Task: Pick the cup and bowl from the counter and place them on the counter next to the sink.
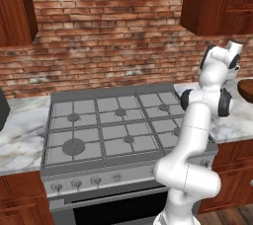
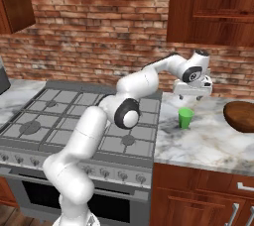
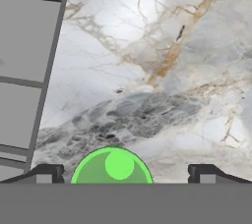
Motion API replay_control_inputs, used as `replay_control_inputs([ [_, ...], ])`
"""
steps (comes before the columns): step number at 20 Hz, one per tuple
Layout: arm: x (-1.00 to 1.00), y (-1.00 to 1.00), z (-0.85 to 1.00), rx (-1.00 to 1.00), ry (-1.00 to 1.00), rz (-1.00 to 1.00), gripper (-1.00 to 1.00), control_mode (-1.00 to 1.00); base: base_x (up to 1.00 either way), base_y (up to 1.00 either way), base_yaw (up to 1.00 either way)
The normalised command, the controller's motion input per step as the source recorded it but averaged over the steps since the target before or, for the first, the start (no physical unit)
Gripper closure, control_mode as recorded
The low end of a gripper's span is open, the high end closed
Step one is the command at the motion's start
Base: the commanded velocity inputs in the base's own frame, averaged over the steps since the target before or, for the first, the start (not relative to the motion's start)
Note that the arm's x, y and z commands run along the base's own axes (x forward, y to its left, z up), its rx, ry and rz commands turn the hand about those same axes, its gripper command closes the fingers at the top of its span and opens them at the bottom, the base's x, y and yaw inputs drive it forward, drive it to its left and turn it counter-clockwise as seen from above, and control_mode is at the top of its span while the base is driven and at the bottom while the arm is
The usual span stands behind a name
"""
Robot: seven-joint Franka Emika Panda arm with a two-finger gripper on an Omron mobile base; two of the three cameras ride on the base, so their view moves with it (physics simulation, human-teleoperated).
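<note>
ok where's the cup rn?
The cup stands on the marble counter just right of the stove, left of the bowl, below the open gripper.

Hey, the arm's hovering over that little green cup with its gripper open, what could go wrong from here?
1. The cup sits off-centre between the open gripper tips, nearer one finger; coming straight down may clip the rim and tip it.
2. The cup stands near the stove edge, so a nudge could push it onto the burners.
</note>
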Motion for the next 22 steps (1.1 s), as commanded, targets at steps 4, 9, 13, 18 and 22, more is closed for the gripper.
replay_control_inputs([
  [4, -0.02, 0.0, 0.0, 0.0, 0.0, -0.02, -1.0, -1.0, 0.0, 0.0, 0.0],
  [9, -0.19, 0.0, 0.03, 0.0, 0.0, -0.03, -1.0, -1.0, 0.0, 0.0, 0.0],
  [13, -0.28, 0.2, 0.0, 0.0, 0.0, -0.02, -1.0, -1.0, 0.0, 0.0, 0.0],
  [18, -0.34, 0.41, 0.0, 0.0, 0.0, -0.01, -1.0, -1.0, 0.0, 0.0, 0.0],
  [22, -0.1, 0.62, -0.02, -0.01, 0.0, -0.03, -1.0, -1.0, 0.0, 0.0, 0.0],
])
